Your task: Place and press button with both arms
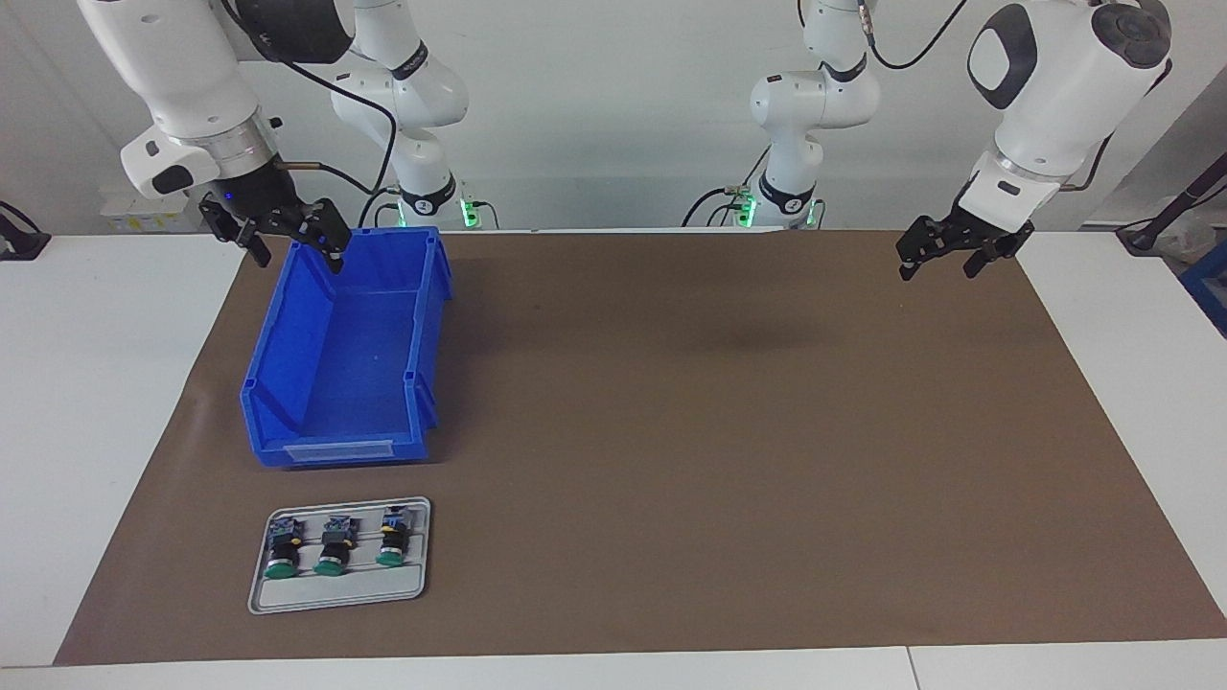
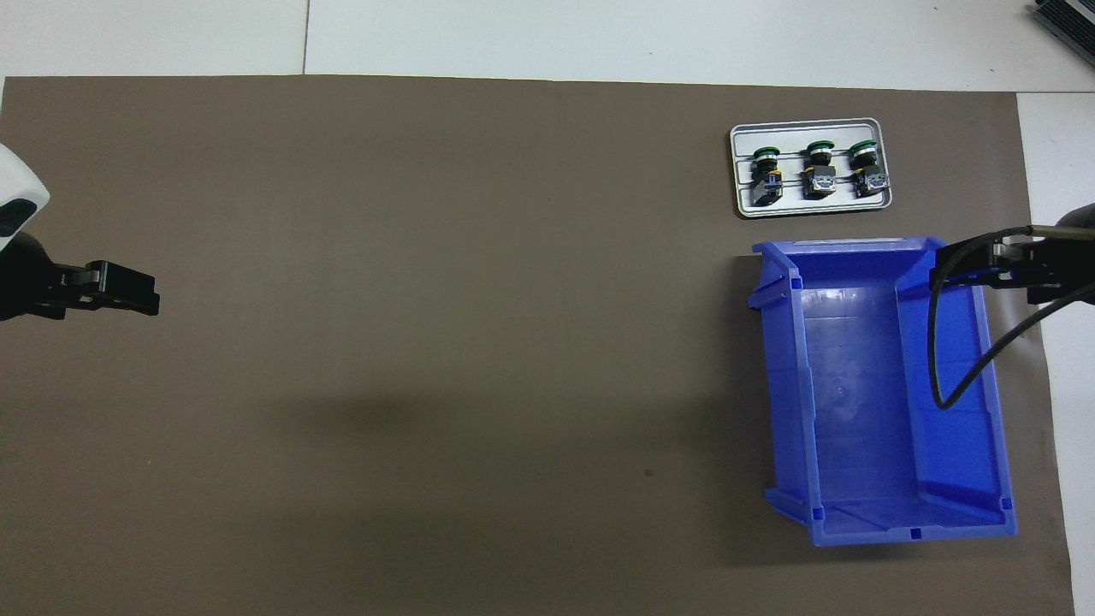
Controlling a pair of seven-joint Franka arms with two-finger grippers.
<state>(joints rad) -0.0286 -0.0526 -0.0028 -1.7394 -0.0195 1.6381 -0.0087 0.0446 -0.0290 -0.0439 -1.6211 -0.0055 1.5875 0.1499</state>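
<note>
Three green-capped buttons (image 1: 333, 548) (image 2: 819, 167) lie side by side on a small grey tray (image 1: 335, 589) (image 2: 804, 135), toward the right arm's end of the table. Nothing touches them. My right gripper (image 1: 299, 264) (image 2: 949, 265) hangs open and empty over the rim of a blue bin (image 1: 278, 355) (image 2: 783, 385), at the bin's end nearest the tray. My left gripper (image 1: 937, 273) (image 2: 145, 298) is open and empty too, up in the air over the brown mat's edge at the left arm's end of the table.
The blue bin is empty and stands between the robots and the tray. A brown mat (image 1: 719, 431) (image 2: 470, 342) covers most of the white table. The right arm's black cable (image 2: 941, 376) loops over the bin.
</note>
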